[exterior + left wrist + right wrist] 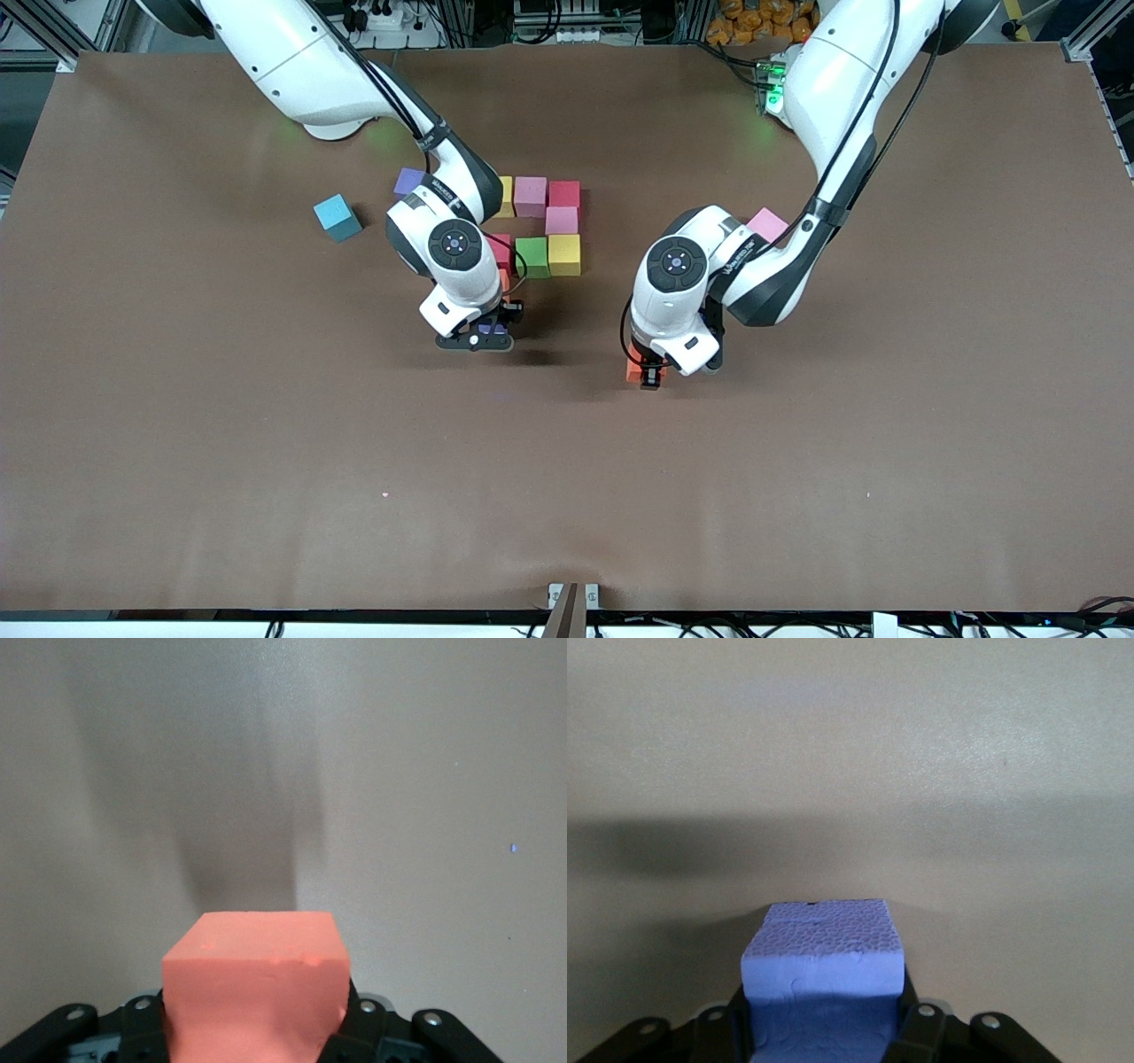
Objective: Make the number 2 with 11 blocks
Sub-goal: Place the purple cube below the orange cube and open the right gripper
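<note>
The partly built number 2 lies mid-table. Its row farthest from the front camera is a yellow block (505, 197), a pink one (530, 196) and a red one (563, 193). A pink block (562, 220) comes below, then a row of red (499, 251), green (532, 257) and yellow (564, 254). An orange block (504, 282) peeks from under the right arm. My right gripper (483, 338) (824, 1028) is down at the table just past that orange block, shut on a purple block (490, 330) (824, 961). My left gripper (649, 372) (255, 1028) is shut on an orange block (634, 368) (252, 974), low over bare table beside the digit.
Loose blocks lie around the digit: a purple one (408, 182) and a cyan one (337, 218) toward the right arm's end, and a pink one (767, 224) beside the left arm. The brown table (266, 461) stretches wide toward the front camera.
</note>
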{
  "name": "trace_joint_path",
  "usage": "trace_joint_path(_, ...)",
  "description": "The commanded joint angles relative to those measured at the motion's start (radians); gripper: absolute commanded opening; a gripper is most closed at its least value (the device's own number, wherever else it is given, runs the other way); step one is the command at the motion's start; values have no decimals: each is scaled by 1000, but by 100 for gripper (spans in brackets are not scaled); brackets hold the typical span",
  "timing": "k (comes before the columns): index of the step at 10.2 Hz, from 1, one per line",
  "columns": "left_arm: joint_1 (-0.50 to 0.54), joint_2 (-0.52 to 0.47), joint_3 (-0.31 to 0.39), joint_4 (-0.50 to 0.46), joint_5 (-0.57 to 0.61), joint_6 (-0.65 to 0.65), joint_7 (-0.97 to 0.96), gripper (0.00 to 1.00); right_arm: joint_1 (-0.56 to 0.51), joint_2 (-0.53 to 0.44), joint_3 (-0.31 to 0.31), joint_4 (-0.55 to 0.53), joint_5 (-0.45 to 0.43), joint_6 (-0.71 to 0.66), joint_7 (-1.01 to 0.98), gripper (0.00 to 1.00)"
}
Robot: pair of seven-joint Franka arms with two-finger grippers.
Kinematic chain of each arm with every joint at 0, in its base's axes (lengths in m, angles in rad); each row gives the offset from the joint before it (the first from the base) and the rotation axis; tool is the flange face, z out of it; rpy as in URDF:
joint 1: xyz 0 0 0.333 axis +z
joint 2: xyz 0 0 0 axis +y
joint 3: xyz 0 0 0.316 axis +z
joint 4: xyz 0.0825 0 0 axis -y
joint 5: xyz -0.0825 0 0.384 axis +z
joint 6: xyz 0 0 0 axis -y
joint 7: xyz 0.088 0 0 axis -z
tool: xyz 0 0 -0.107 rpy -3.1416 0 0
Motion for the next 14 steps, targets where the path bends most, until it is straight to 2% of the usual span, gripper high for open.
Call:
trace_joint_path(1,-7,9,3,22,14,-13,6,5,5,-3,-1,-8,15,6,14,100)
trace_joint_path(6,-12,18,3,42,13,-13,1,5,-3,-46,22,-8,15,-29,8,100)
trace_joint_path(8,-22,24,3,49,8,-13,0,5,-24,-115,52,-7,38,-106,5,100)
trace_joint_path(10,-44,29,4,55,2,-13,-3,5,-95,-188,104,-7,69,-143,-4,100)
trace_joint_path(12,-76,45,6,81,-9,-16,-35,5,-123,-292,100,-7,89,-182,-4,100)
trace_joint_path(14,-119,67,9,104,-23,-16,-69,5,-208,-389,98,-7,139,-204,-71,100)
